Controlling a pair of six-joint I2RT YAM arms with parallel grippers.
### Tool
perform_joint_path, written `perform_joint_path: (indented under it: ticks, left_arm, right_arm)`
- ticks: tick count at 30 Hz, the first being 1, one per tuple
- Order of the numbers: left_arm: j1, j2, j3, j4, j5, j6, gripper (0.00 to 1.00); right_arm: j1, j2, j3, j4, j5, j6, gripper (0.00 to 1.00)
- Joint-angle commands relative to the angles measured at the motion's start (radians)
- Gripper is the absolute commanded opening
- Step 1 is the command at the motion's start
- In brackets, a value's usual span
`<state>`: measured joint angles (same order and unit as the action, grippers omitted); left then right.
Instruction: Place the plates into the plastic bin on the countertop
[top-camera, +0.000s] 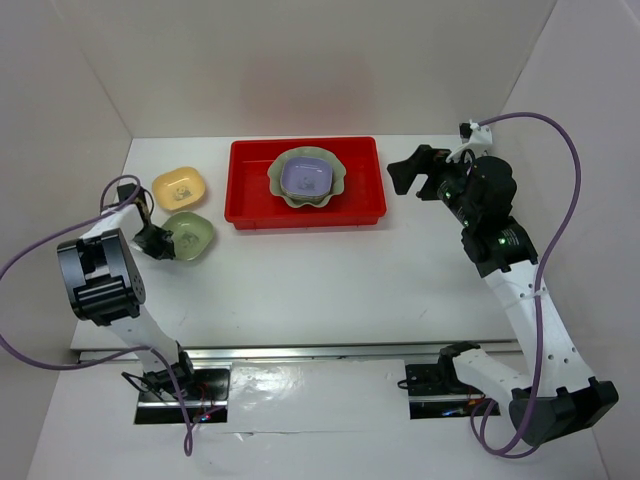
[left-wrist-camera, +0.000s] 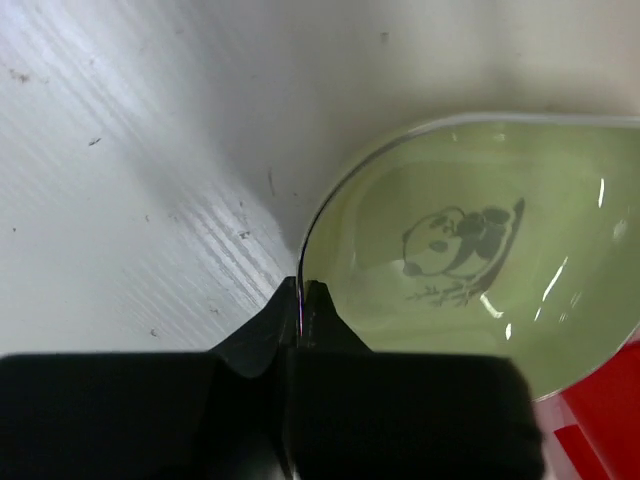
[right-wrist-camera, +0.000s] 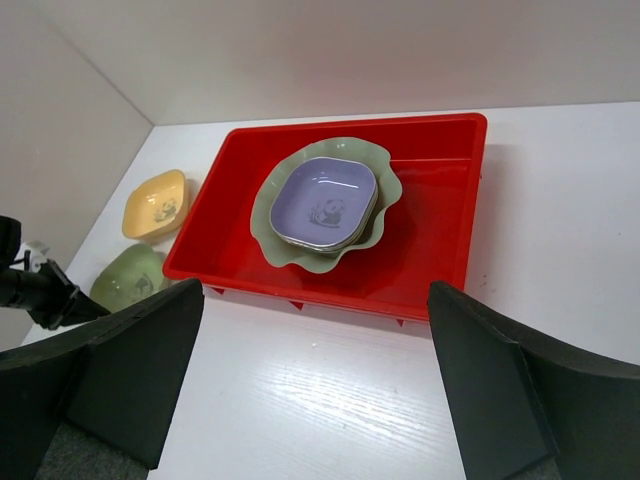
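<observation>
Jaws of the left gripper (left-wrist-camera: 302, 290) clamp the green dish (top-camera: 192, 236) by its rim, nearer than the yellow dish (top-camera: 180, 187) on the countertop (top-camera: 320, 270), left of the bin (top-camera: 240, 180). In the bin a lavender dish (top-camera: 306, 177) sits in the scalloped dish (top-camera: 341, 183). Right of it hangs the right gripper (top-camera: 408, 180), jaws wide apart.

The top view looks steeply down over the whole countertop (top-camera: 330, 270) from its near edge, the left wrist view sits close against the light green dish (left-wrist-camera: 480, 260), and the right wrist view, facing left, shares the red bin (right-wrist-camera: 440, 250) with the top view.
</observation>
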<state>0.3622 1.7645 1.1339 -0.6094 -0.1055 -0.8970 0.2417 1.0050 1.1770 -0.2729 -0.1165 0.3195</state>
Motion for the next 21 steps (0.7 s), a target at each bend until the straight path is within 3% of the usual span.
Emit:
perform_joint_path:
  ticks: [1, 6, 9, 11, 15, 18, 21]
  left_arm:
    - [0.003, 0.007, -0.003, -0.05, -0.069, -0.016, 0.0]
    - [0.003, -0.088, -0.003, -0.213, -0.195, -0.098, 0.0]
    - [0.003, -0.268, -0.051, -0.199, -0.215, -0.123, 0.0]
    - [0.003, -0.433, -0.084, -0.1, -0.128, -0.047, 0.0]
    - [-0.02, -0.615, -0.082, 0.112, 0.129, 0.093, 0.0]
    - [-0.083, -0.629, -0.043, 0.225, 0.168, 0.124, 0.0]
    - [-0.15, -0.544, 0.071, 0.309, 0.323, 0.182, 0.0]
  right_arm:
    - [0.004, -0.002, 0.023, 0.06, 0.005, -0.005, 1.0]
    - [0.004, 0.007, 0.032, 0.06, 0.005, -0.005, 1.0]
    - [0.004, 0.007, 0.032, 0.051, 0.005, -0.005, 1.0]
    - [0.004, 0.007, 0.032, 0.051, 0.005, -0.005, 1.0]
    - [0.004, 0.007, 0.023, 0.051, 0.005, -0.005, 1.0]
    - [0.004, -0.003, 0.01, 0.061, 0.005, -0.005, 1.0]
    - [0.004, -0.014, 0.01, 0.061, 0.015, 0.004, 1.0]
